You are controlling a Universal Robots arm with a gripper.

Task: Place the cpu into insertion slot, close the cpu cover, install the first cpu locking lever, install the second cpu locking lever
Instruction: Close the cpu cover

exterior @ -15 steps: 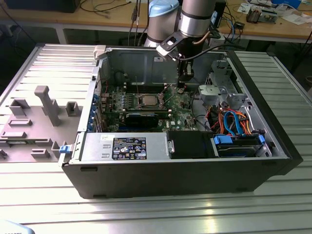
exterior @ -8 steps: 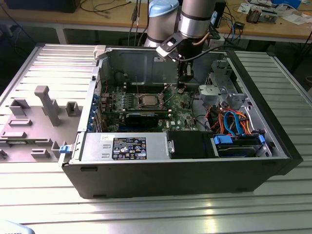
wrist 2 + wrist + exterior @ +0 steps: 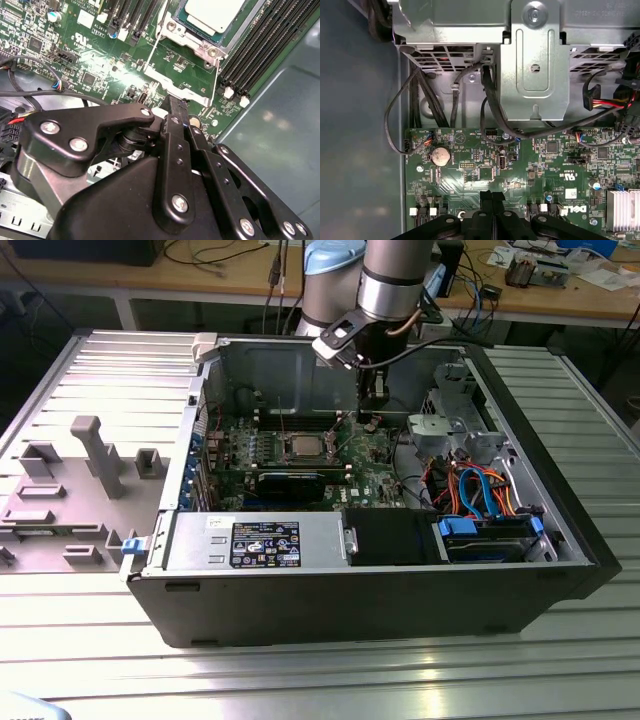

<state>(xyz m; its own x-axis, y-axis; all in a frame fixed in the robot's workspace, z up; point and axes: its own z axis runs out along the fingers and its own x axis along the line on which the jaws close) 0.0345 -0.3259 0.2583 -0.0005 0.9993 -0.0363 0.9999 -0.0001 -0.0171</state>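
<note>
The cpu (image 3: 214, 11) lies with its silver-grey top up in the insertion slot (image 3: 303, 447) on the green board. The silver cpu cover (image 3: 194, 42) frames it. Two thin wire levers (image 3: 151, 50) run along the socket's sides and away over the board. In the exterior view my gripper (image 3: 370, 422) hangs low over the board, to the right of the socket and apart from it. Its black fingers are shut with nothing between them in both wrist views (image 3: 176, 102) (image 3: 492, 194). A pale metal strip (image 3: 172, 85) lies on the board just beyond the fingertips.
The board sits inside an open computer case (image 3: 560, 560) on a ribbed metal table. Black memory slots (image 3: 265, 45) run beside the socket. A metal drive cage (image 3: 535, 65) and bundled cables (image 3: 490, 100) stand past the board's edge. A grey fixture tray (image 3: 60, 490) lies at the exterior view's left.
</note>
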